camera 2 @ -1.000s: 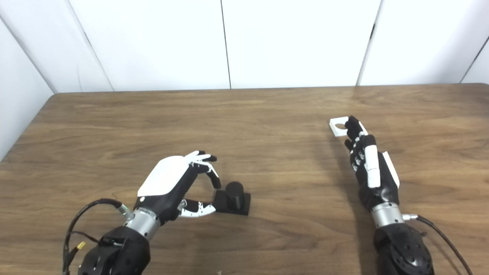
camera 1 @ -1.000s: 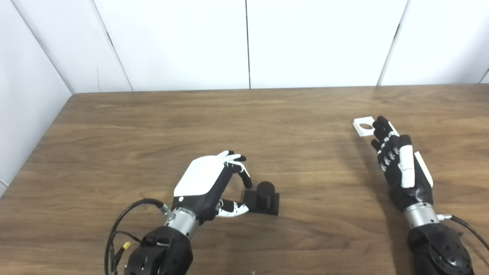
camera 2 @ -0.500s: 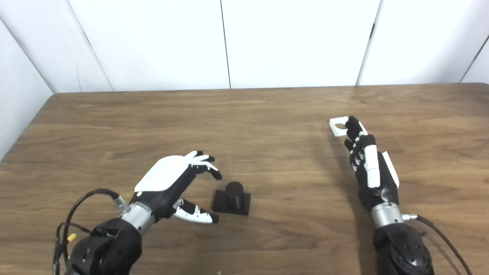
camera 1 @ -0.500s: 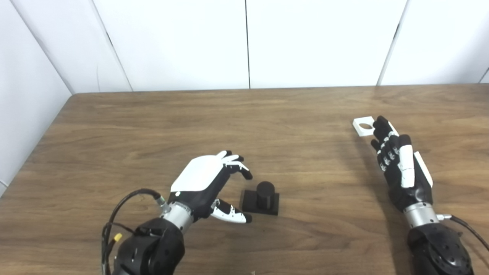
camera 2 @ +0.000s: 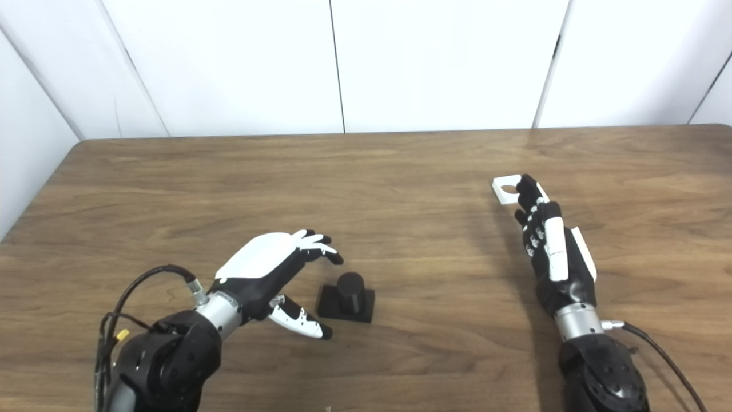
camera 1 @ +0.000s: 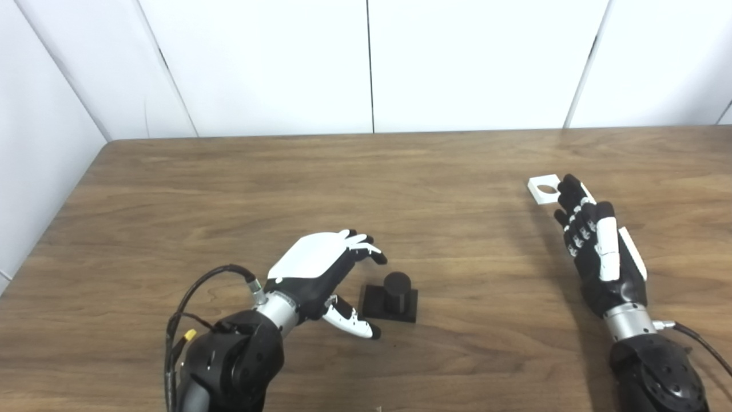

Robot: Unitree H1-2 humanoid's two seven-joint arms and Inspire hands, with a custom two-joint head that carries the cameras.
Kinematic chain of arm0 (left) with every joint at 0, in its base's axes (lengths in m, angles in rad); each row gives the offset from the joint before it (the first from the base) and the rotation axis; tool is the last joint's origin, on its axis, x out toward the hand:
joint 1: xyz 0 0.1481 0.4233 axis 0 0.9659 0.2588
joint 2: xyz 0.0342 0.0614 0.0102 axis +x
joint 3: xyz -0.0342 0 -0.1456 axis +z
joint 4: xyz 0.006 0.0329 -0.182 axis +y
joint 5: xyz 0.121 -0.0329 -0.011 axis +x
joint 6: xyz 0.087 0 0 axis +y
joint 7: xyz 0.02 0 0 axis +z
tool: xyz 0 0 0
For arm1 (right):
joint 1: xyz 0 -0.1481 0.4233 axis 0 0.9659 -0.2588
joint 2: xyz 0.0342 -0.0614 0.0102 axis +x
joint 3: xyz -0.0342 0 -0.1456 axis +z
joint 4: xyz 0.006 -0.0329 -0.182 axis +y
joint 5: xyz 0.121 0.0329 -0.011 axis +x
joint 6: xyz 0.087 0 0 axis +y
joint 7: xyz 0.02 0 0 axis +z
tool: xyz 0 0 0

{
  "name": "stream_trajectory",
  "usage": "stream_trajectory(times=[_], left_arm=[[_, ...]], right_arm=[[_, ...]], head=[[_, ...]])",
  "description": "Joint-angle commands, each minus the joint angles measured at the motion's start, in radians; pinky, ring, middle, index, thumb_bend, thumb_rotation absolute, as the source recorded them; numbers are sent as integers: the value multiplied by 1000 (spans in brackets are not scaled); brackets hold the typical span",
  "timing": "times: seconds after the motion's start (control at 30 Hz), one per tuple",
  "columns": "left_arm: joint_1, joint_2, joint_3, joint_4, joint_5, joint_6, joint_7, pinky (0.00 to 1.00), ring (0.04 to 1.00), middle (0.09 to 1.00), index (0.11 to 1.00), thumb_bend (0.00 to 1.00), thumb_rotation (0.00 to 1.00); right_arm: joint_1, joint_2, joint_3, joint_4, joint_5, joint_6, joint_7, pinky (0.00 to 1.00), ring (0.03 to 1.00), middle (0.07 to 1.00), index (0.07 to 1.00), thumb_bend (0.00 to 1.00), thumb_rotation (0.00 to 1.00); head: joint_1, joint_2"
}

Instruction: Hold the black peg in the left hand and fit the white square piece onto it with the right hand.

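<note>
My left hand [camera 1: 320,269] is spread and empty, fingers above and thumb below, and the peg [camera 1: 397,286] stands upright on its square base just to the right of that gap, untouched. So the grasp runs rightward, and this hand is far the nearer. Well apart on the worktop [camera 1: 286,189] lies the white piece [camera 1: 544,189], flat, my right hand [camera 1: 597,252] stretched out with fingertips well above the table. The right eye view shows the thumb-to-base gap more plainly.
</note>
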Motion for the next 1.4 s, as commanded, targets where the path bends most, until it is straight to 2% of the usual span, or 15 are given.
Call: stream_trajectory(times=[0.0, 0.57, 0.8, 0.97, 1.13, 1.23, 1.37], left_arm=[[-36, -2, 1, 10, 10, -15, 32, 960, 1000, 950, 770, 914, 186], [-76, 13, -25, 144, 5, -56, 109, 970, 1000, 949, 698, 851, 128], [-90, 25, -41, 171, 11, -70, 133, 977, 1000, 946, 678, 816, 147], [-80, 21, -42, 179, 7, -75, 164, 978, 1000, 938, 637, 807, 123], [-75, 14, -37, 172, 1, -67, 161, 994, 1000, 930, 591, 781, 85], [-74, 10, -35, 167, 1, -63, 160, 998, 1000, 922, 510, 576, 64], [-74, 8, -33, 165, -3, -61, 155, 1000, 1000, 918, 491, 525, 57]], right_arm=[[85, 57, 22, 71, 9, -3, -6, 1000, 1000, 966, 957, 665, 1000], [100, 62, 19, 58, 16, -1, -10, 1000, 1000, 963, 950, 664, 1000], [106, 62, 17, 49, 17, 4, -12, 1000, 1000, 966, 951, 669, 1000], [107, 59, 17, 47, 17, 5, -9, 1000, 1000, 970, 954, 670, 1000], [105, 63, 14, 51, 24, 1, -7, 1000, 1000, 965, 951, 665, 1000], [106, 63, 13, 47, 25, 5, -7, 1000, 1000, 964, 952, 659, 1000], [105, 61, 12, 45, 30, 7, -5, 1000, 1000, 964, 948, 664, 995]], head=[[-1, 1], [-4, 8], [-1, 14], [-1, 16], [5, 20], [6, 22], [7, 25]])
